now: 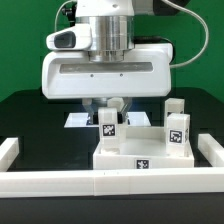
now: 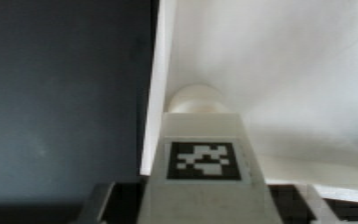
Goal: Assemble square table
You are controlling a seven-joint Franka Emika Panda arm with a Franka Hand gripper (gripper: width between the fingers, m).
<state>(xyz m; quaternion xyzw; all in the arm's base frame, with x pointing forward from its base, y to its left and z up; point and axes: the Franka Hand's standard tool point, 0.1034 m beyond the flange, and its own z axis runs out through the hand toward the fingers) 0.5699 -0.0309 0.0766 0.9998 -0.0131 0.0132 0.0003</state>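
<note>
The square slab (image 1: 135,152) sits just inside the front border rail (image 1: 110,183), likely braced there so it cannot slide. On the slab two legs stand upright toward the exterior view's right. The gripper (image 1: 107,112) hangs over the slab's other side, clenched around another leg (image 2: 204,140) — held vertical, apparently to seat it in a corner.

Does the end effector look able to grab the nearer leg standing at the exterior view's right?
Probably not yet: the end effector seems shut on the held leg, though nothing blocks the standing leg.
</note>
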